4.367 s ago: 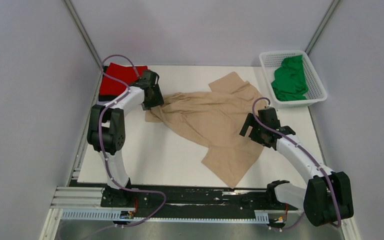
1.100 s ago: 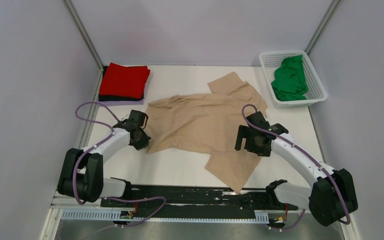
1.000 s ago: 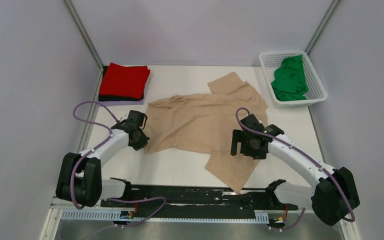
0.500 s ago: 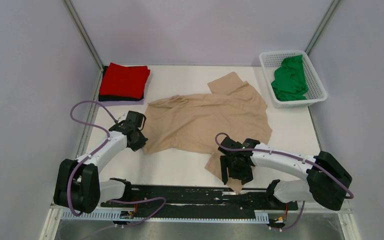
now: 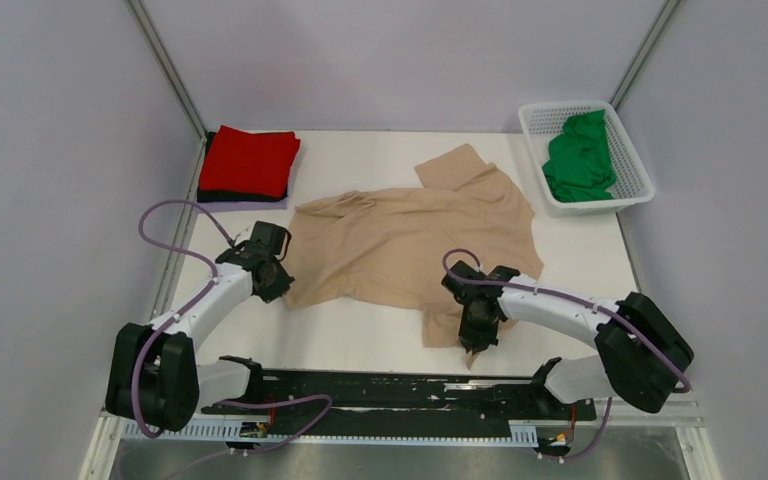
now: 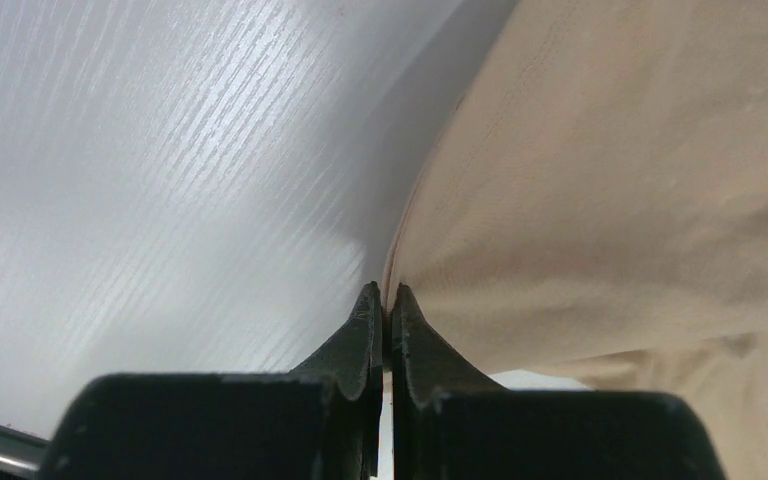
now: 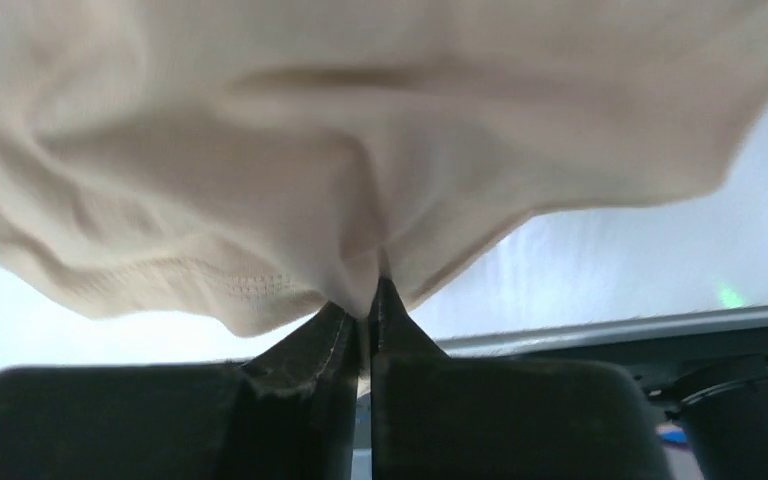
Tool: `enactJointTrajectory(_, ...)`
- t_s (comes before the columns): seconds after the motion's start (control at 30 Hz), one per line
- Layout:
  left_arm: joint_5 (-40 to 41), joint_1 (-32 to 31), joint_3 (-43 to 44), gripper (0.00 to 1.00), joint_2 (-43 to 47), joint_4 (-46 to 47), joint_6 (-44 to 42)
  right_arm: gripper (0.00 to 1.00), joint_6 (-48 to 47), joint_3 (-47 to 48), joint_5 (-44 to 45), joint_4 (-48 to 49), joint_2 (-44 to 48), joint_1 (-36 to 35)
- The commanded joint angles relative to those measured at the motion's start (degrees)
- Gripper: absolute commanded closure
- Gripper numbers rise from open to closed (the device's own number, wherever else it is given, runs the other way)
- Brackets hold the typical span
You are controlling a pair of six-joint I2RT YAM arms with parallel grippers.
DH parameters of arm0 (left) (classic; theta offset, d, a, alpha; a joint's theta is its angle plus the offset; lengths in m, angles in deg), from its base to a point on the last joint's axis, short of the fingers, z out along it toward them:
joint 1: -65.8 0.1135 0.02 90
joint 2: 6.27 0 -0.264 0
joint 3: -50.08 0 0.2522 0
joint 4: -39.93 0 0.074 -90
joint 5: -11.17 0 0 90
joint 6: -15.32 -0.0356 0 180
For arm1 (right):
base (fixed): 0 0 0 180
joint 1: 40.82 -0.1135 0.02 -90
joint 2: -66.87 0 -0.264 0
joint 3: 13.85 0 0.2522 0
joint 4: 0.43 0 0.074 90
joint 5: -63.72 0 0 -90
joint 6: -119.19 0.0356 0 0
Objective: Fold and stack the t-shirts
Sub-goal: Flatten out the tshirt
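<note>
A beige t-shirt (image 5: pixel 415 245) lies spread and rumpled across the middle of the white table (image 5: pixel 350 330). My left gripper (image 5: pixel 282 292) is shut on its near-left edge; in the left wrist view the beige t-shirt (image 6: pixel 600 200) runs up from the closed left gripper (image 6: pixel 386 293). My right gripper (image 5: pixel 472 345) is shut on the shirt's near-right corner, and the beige t-shirt (image 7: pixel 360 150) bunches above the pinched right gripper (image 7: pixel 374 290). Folded t-shirts, red on top (image 5: pixel 251 160), sit stacked at the far left. A green t-shirt (image 5: pixel 579 157) lies crumpled in a white basket (image 5: pixel 632 150).
The basket stands at the table's far right corner. Grey walls close in on both sides. The black rail (image 5: pixel 390 385) with both arm bases runs along the near edge, close behind my right gripper.
My right gripper swung from the shirt's right side down to its near corner and shut on it. The left gripper moved toward the near side and shut on the left edge.
</note>
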State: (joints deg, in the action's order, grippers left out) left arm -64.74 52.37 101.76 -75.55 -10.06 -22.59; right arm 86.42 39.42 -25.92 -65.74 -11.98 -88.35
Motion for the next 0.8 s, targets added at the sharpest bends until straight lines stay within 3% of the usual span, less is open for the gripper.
enactJointTrajectory(0.0, 1.5, 0.0, 3.9, 1.00, 1.9, -1.3, -1.8, 0.99, -0.4, 0.6, 15.4, 1.7, 6.5, 8.0)
enactJointTrajectory(0.17, -1.1, 0.0, 12.2, 1.00, 2.3, 1.9, -5.2, 1.00, -15.2, 10.8, 21.1, 5.7, 13.0, 23.9)
enactJointTrajectory(0.27, -3.9, 0.0, 21.8, 1.00, 2.0, 2.3, -7.8, 1.00, -24.1, 18.4, 22.7, 8.8, 15.8, 29.4)
enactJointTrajectory(0.53, -3.4, 0.0, 38.6, 1.00, 6.9, 7.5, -11.5, 1.00, -38.1, 38.5, 26.7, 13.9, 23.4, 32.0)
enactJointTrajectory(0.63, -4.5, 0.0, 42.6, 1.00, 9.6, 11.2, -13.0, 1.00, -44.6, 42.8, 23.6, 20.6, 27.4, 32.1)
enactJointTrajectory(0.77, -5.4, 0.0, 50.8, 1.00, 12.1, 10.7, -15.7, 1.00, -50.7, 52.0, 19.4, 21.5, 29.3, 32.0)
